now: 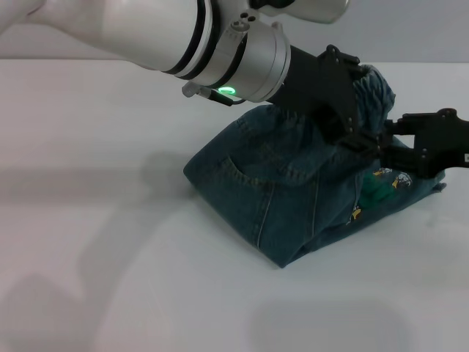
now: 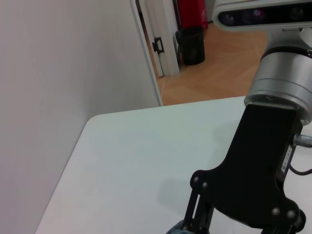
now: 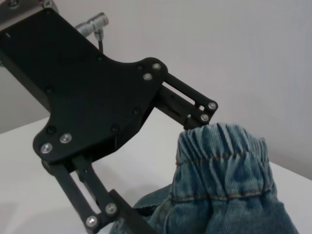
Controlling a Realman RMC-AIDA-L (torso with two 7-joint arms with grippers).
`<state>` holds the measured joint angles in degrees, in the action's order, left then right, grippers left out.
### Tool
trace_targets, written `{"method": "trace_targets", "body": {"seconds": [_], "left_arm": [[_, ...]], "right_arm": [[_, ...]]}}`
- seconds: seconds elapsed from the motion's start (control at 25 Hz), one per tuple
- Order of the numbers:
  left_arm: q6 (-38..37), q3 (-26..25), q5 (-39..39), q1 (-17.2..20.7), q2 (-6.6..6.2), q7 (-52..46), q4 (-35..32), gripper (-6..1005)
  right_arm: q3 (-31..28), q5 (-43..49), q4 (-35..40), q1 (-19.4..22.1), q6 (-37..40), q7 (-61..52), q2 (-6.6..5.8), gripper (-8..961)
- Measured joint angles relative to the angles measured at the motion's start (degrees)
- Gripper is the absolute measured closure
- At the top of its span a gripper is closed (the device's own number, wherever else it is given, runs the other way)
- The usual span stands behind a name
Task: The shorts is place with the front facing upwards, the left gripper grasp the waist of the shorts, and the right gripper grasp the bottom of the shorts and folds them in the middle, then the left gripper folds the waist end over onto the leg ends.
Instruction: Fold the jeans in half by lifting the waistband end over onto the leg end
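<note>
The blue denim shorts (image 1: 271,198) lie folded on the white table, rising like a tent toward the right. My left gripper (image 1: 364,103) is shut on the waist of the shorts (image 1: 375,92), holding the ruffled band up off the table. In the right wrist view that waistband (image 3: 224,151) bunches against the left gripper's black fingers (image 3: 187,100). The leg ends (image 1: 421,192) rest flat at the right, with the cartoon patch (image 1: 392,180) showing. My right gripper (image 1: 392,139) hovers just above them, open, its tips close to the left gripper's lower finger.
Bare white table (image 1: 110,183) stretches left of and in front of the shorts. The left wrist view shows the table's far corner (image 2: 97,119), a pale wall (image 2: 48,73) beside it, and a doorway with a black bin (image 2: 191,45) on a wooden floor.
</note>
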<state>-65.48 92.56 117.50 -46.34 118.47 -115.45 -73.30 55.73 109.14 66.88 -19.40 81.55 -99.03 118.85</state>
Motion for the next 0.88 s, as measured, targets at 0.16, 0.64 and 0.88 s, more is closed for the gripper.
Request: {"method": "trace_targets", "body": {"seconds": [0.16, 0.64, 0.88], "left_arm": [[0.0, 0.28, 0.09, -0.03, 0.0, 0.02, 0.0, 184], [0.03, 0.52, 0.19, 0.05, 0.0, 0.06, 0.0, 184], [0.27, 0.51, 0.11, 0.15, 0.0, 0.06, 0.02, 184]], "right_arm": [[0.62, 0.02, 0.0, 0.0, -0.42, 0.3, -0.02, 500], [0.87, -0.06, 0.0, 0.59, -0.53, 2.34, 0.07, 802], [0.94, -0.27, 0.23, 1.16, -1.07, 3.42, 0.16, 952]]}}
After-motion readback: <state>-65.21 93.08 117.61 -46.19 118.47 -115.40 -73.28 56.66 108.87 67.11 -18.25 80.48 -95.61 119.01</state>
